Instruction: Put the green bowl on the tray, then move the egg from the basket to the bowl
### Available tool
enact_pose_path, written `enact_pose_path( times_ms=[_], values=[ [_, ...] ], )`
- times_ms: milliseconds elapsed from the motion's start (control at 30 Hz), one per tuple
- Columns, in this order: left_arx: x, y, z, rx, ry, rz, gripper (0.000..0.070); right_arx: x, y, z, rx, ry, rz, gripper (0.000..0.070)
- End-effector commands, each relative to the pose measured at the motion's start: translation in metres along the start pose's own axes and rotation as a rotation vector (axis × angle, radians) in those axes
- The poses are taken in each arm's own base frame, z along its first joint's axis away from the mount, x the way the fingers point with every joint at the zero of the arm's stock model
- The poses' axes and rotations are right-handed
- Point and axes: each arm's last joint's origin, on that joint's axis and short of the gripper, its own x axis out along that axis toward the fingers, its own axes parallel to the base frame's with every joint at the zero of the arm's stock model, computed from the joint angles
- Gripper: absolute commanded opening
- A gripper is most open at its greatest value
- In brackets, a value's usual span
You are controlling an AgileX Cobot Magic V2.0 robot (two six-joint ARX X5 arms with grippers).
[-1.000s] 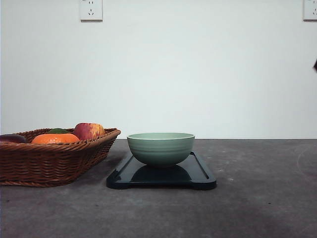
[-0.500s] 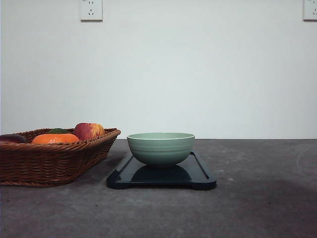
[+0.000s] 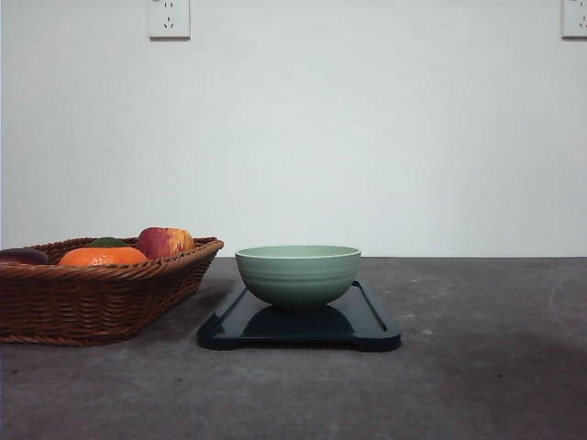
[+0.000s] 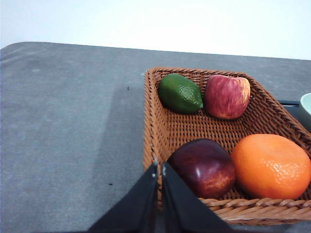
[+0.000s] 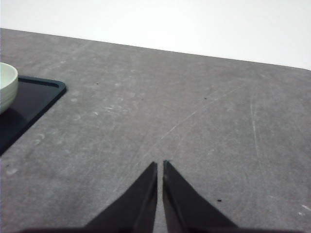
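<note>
The green bowl [image 3: 298, 274] stands upright on the dark tray [image 3: 367, 325] at the middle of the table. To its left lies the wicker basket [image 3: 92, 302]. In the left wrist view my left gripper [image 4: 159, 166] is shut with nothing in it, its tips over the near rim of the basket [image 4: 153, 141], beside a dark red fruit [image 4: 204, 167]. The egg is out of view. My right gripper [image 5: 160, 164] is shut and empty above bare table, to the right of the tray [image 5: 29, 99] and the bowl [image 5: 7, 86].
The basket holds an orange fruit [image 4: 271, 166], a red-yellow apple [image 4: 227, 96] and a green fruit [image 4: 180, 93]. Open grey tabletop [image 3: 486, 367] stretches to the right of the tray. A white wall closes the back.
A dark bit of the right arm at the front view's right edge a second ago has gone from view. The bowl, tray and basket have not moved.
</note>
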Motion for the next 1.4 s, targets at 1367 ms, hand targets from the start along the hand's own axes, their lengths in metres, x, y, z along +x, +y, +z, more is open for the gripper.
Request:
enact_pose_path(
  times_ms=[1367],
  values=[
    [0.0019, 0.0006, -0.0048, -0.001, 0.004, 0.003, 0.0000, 0.0005, 0.0000, -0.0012, 0.005, 0.002, -0.001, 0.0012]
  ],
)
